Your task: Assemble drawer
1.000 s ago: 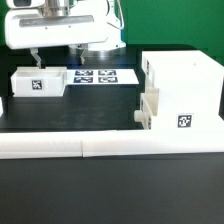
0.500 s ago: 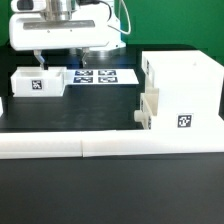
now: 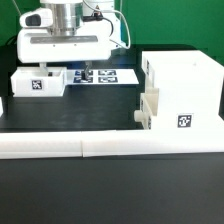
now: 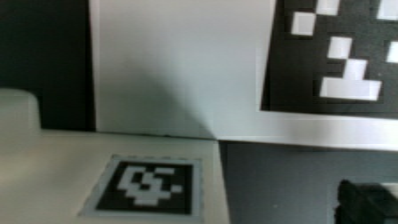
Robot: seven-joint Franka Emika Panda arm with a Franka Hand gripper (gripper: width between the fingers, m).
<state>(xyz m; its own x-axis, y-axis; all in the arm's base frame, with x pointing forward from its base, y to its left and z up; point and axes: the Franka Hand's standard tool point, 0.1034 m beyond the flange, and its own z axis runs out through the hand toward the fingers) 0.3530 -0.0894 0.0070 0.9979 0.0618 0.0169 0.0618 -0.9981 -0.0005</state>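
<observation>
Far left: loose tray [image 3: 36, 84], tag up. Gripper [image 3: 62, 66] hovers just over its right end; can't tell finger spread. Marker board [image 3: 104, 76] beside it. Right: casing [image 3: 185, 85], 2nd tray [image 3: 146, 112] sticking out its left side.

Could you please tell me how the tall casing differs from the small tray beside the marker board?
The casing is tall and boxy; the tray is low and much smaller. The casing stands at the exterior view's right, the tray at its left. Both are white, each with a black-and-white square tag.
</observation>
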